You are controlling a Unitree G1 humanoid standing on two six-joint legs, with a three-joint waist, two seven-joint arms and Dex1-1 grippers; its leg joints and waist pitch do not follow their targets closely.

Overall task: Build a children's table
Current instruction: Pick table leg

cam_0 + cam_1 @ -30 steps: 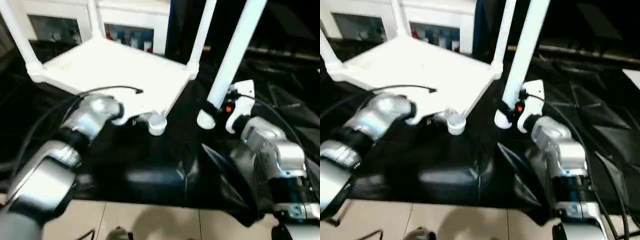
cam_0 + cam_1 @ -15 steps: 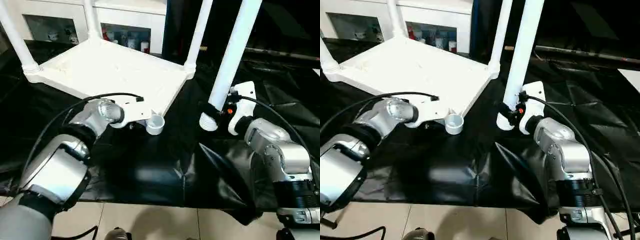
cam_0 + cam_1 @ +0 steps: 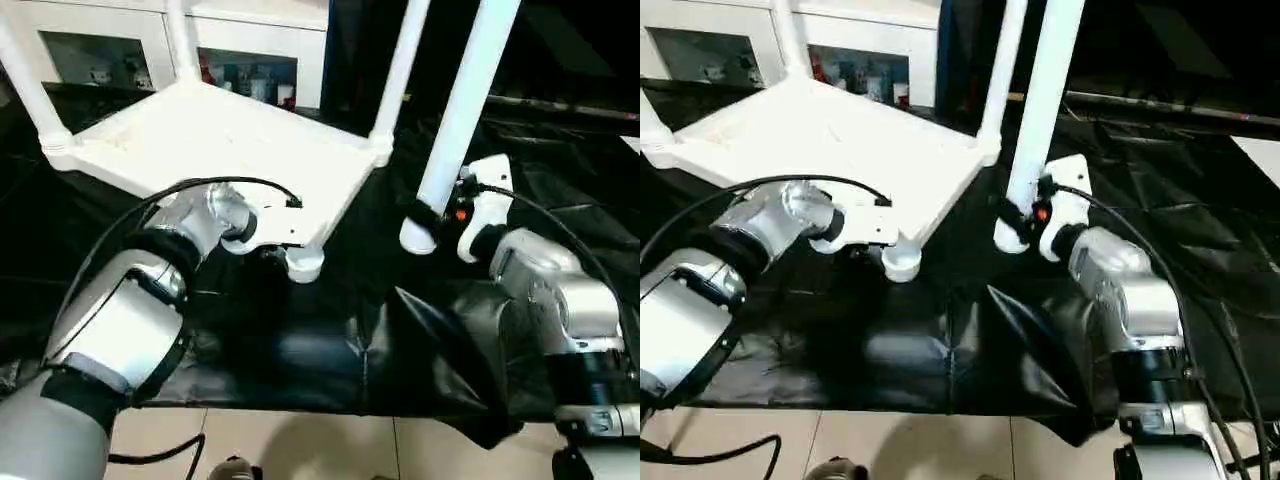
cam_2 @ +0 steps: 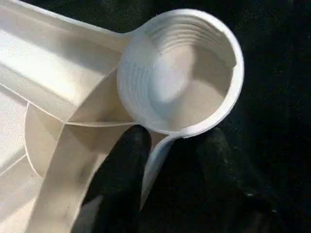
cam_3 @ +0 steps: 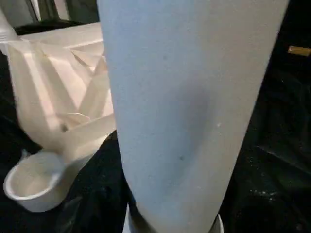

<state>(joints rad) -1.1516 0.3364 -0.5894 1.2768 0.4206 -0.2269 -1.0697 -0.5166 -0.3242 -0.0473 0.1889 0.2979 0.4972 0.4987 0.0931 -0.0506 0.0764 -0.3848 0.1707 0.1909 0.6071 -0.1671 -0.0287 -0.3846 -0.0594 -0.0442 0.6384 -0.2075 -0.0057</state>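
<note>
The white tabletop [image 3: 220, 140] lies upside down on the black sheet. Three white legs stand in its corner sockets: one at the far left [image 3: 25, 80], one at the back [image 3: 180, 40], one on the right [image 3: 400, 65]. The near corner socket [image 3: 303, 263] is empty; its ridged cup [image 4: 180, 73] faces up. My left gripper [image 4: 167, 165] straddles the rim right beside that socket, one finger [image 4: 121, 165] inside the rim and one outside, closing on it. My right gripper [image 3: 438, 215] is shut on a fourth leg [image 3: 460, 120], held upright just right of the tabletop, its lower end [image 3: 416, 237] off the sheet.
A white glass-fronted cabinet [image 3: 250, 50] stands close behind the tabletop. The crumpled black sheet [image 3: 300, 340] covers the work area, with pale floor tiles [image 3: 300, 450] at its near edge. A black cable [image 3: 200, 185] loops over my left wrist.
My left gripper has narrowed onto the tabletop's rim beside the empty socket. My right gripper still holds the leg upright in about the same place. The camera has shifted slightly.
</note>
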